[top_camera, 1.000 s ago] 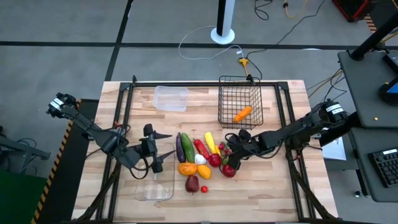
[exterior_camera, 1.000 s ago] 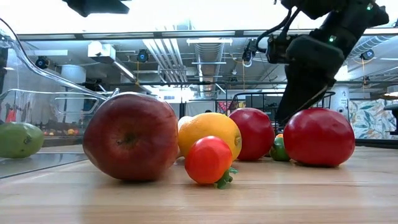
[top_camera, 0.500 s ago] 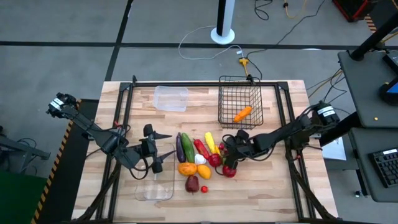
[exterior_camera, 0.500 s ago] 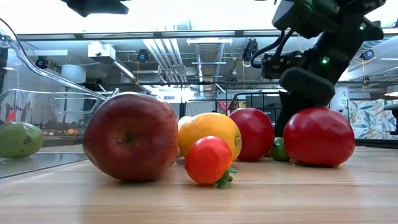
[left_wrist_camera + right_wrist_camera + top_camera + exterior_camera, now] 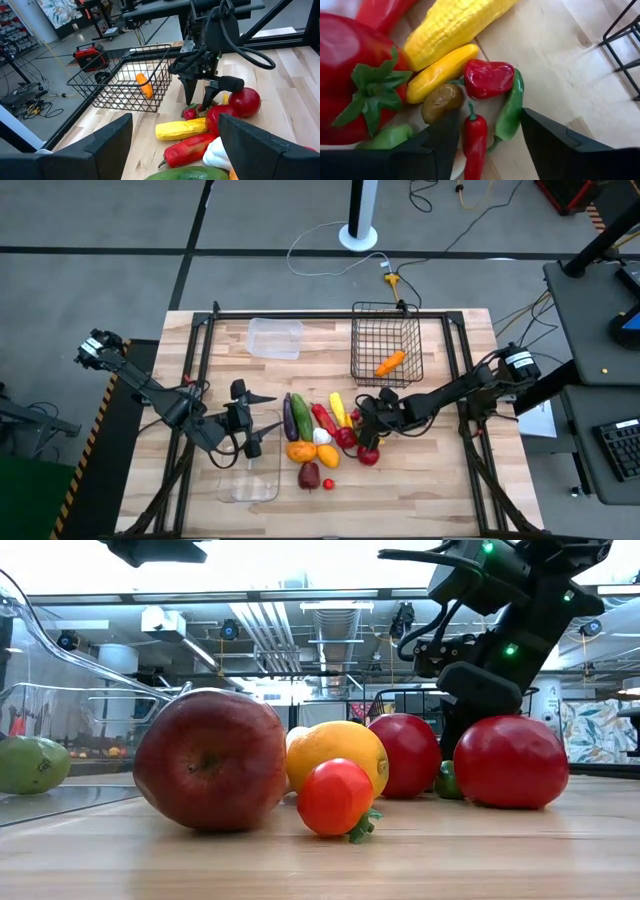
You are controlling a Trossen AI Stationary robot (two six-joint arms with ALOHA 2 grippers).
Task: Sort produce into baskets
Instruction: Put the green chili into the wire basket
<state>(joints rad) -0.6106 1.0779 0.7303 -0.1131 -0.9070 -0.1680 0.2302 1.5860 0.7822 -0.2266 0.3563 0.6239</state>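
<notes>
— So where is the right gripper (image 5: 200,96)?

— Low over the small pieces at the right end of the produce heap on the wooden bench (image 5: 450,480). Its two dark fingers (image 5: 555,145) stand spread on either side of a small red chilli (image 5: 475,137), with a slim green chilli (image 5: 510,112), a stubby red pepper (image 5: 488,78) and a brownish oval piece (image 5: 442,101) crowded around it. Nothing is pinched.

— And the rest of the produce?

— A purple eggplant (image 5: 289,418), a green cucumber (image 5: 302,417), a long red pepper (image 5: 322,418) and a yellow corn cob (image 5: 340,410) lie side by side; big red tomatoes (image 5: 511,761), an orange fruit (image 5: 337,753), a dark red apple (image 5: 210,759) and a cherry tomato (image 5: 334,797) sit nearer the front edge. An orange carrot (image 5: 390,363) lies inside the black wire basket (image 5: 386,320).

— The left gripper (image 5: 245,418)?

— Hovering over the long clear plastic tray (image 5: 250,485), fingers spread, empty. A small clear tub (image 5: 274,338) sits at the back.
</notes>
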